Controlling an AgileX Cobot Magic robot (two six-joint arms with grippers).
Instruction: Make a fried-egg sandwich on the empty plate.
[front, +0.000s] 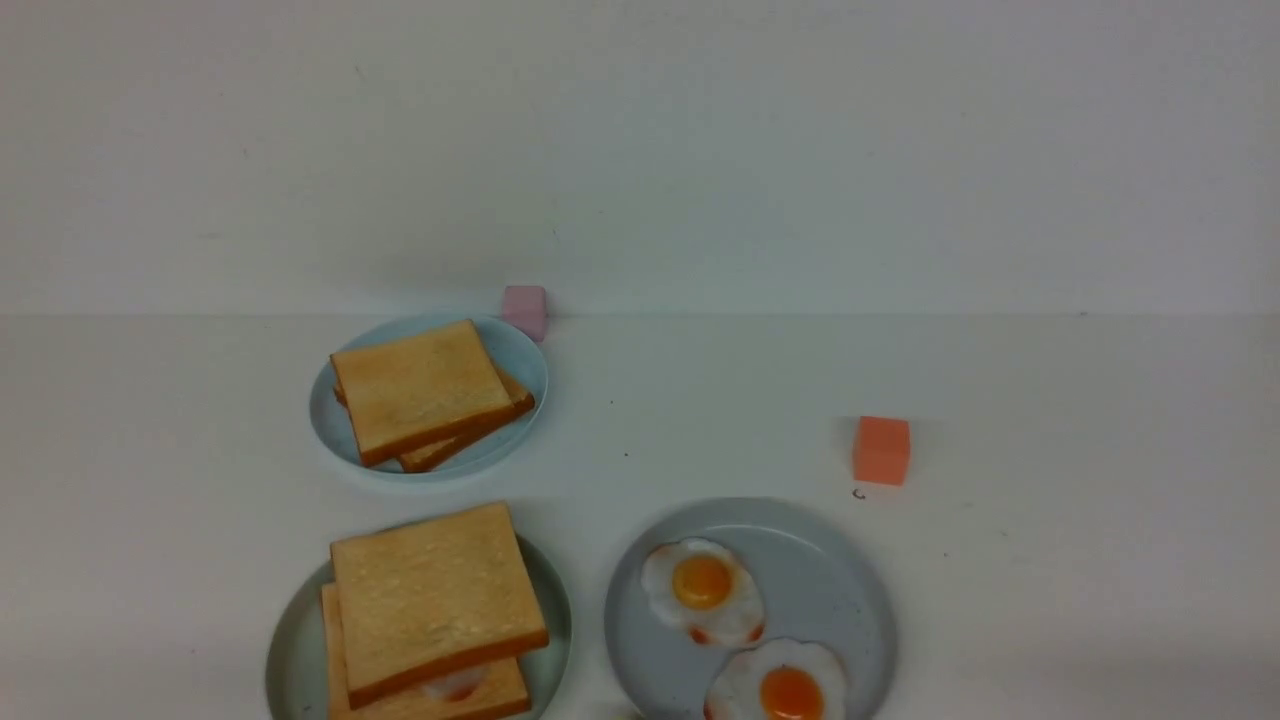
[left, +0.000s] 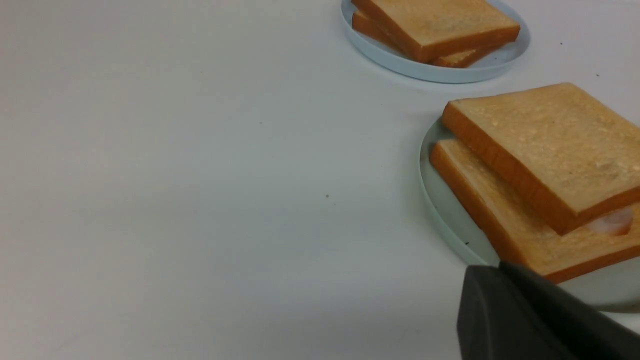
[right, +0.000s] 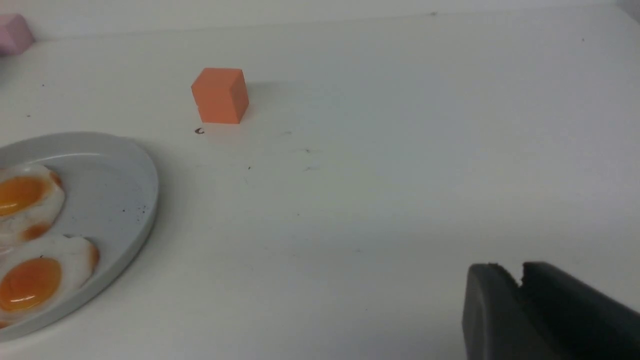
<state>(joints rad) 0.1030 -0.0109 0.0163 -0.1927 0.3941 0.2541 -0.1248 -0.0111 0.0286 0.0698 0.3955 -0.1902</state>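
Note:
The fried-egg sandwich (front: 430, 610) lies on the pale mint-green plate (front: 290, 645) at the near left: two toast slices, the top one skewed, with egg white showing at the edge between them (left: 612, 222). In the left wrist view the sandwich (left: 540, 165) fills the plate (left: 440, 210). My left gripper (left: 497, 267) is shut and empty, its tips just short of the plate's rim. My right gripper (right: 520, 272) is partly open and holds nothing, over bare table to the right of the grey plate. Neither gripper shows in the front view.
A grey plate (front: 850, 600) holds two fried eggs (front: 703, 590). A light blue plate (front: 520, 350) with two stacked toast slices (front: 420, 390) sits farther back. A pink cube (front: 525, 310) stands by the back wall and an orange cube (front: 881, 450) at right.

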